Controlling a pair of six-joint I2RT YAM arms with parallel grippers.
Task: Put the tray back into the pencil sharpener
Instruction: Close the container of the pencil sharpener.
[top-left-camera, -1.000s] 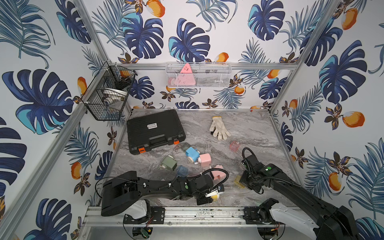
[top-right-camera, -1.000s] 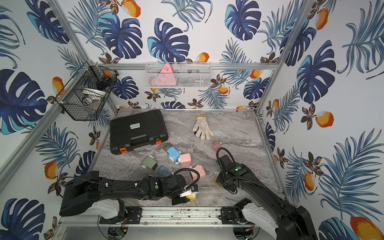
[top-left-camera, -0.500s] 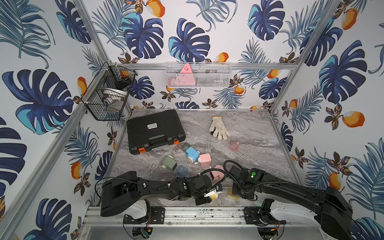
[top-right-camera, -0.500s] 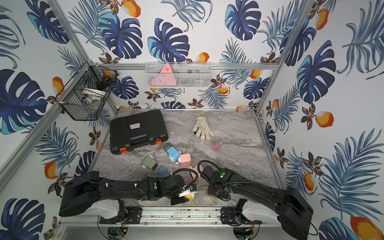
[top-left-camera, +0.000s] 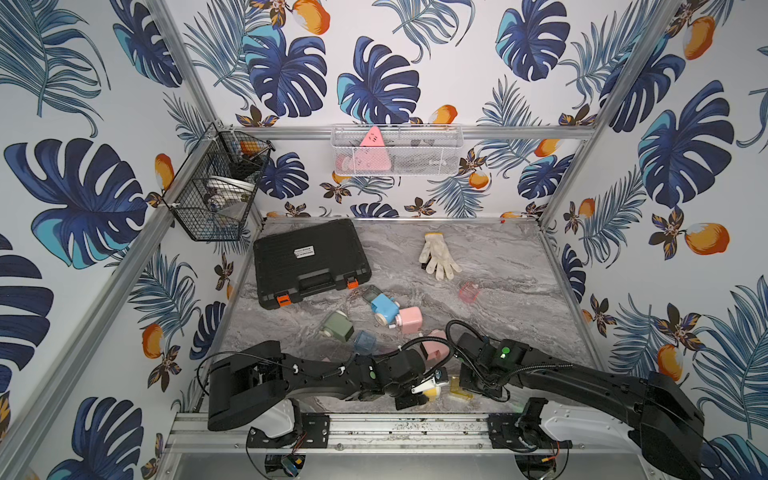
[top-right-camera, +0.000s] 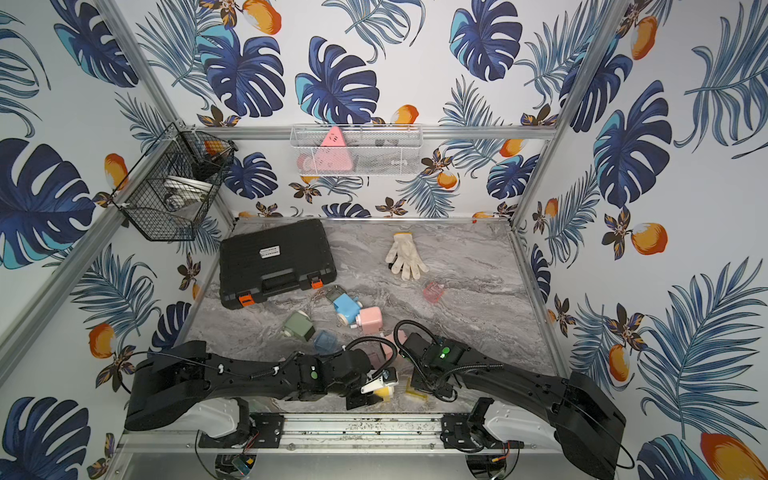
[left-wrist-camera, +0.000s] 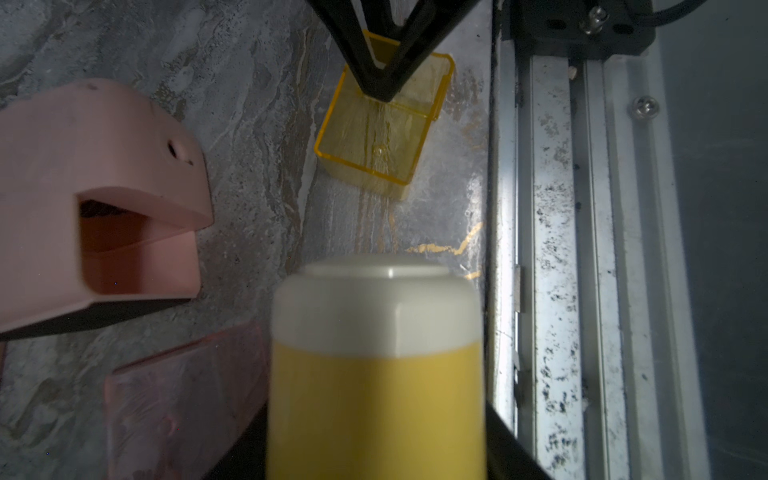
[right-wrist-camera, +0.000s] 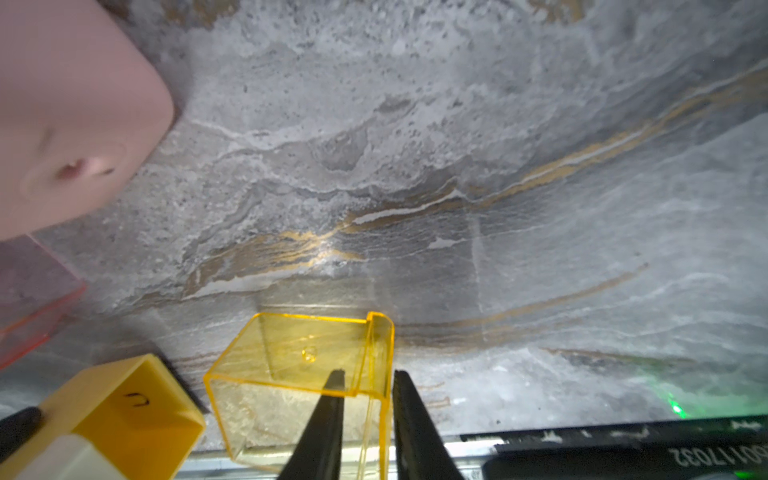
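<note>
The transparent yellow plastic tray (right-wrist-camera: 286, 365), a small open rectangular box, sits at the front edge of the grey marbled tabletop (right-wrist-camera: 457, 166), just beside the aluminium rail (left-wrist-camera: 561, 249). It is outside the sharpener. The right gripper (right-wrist-camera: 368, 374) is lowered over one end wall of the yellow tray (left-wrist-camera: 374, 141). Its jaws are slightly apart and not clamped, with one black finger (right-wrist-camera: 328, 415) inside the box and the other outside, and a narrow gap shows beside the wall. The left gripper (top-left-camera: 428, 390) is closed on the yellow pencil sharpener with a white cap (left-wrist-camera: 374, 365). In the right wrist view the yellow pencil sharpener (right-wrist-camera: 120, 407) shows its empty rectangular slot and lies just beside the tray, not touching it. Whether the sharpener rests on the table or is lifted cannot be told. In both top views the yellow tray (top-left-camera: 459, 390) (top-right-camera: 415, 391) lies between the two grippers near the front rail. Next to the pair are a pale pink sharpener body (left-wrist-camera: 104, 199) with an empty slot and a translucent pink tray (left-wrist-camera: 187, 395). Farther back on the table lie a black plastic carrying case with orange latches (top-left-camera: 309, 262), a white knitted work glove (top-left-camera: 438, 257), a second translucent pink tray (top-left-camera: 469, 291), and blue (top-left-camera: 384, 305), pink (top-left-camera: 409, 320) and green (top-left-camera: 338, 326) sharpeners. A black wire basket (top-left-camera: 216, 187) and a white mesh basket (top-left-camera: 395, 151) hang on the walls.
</note>
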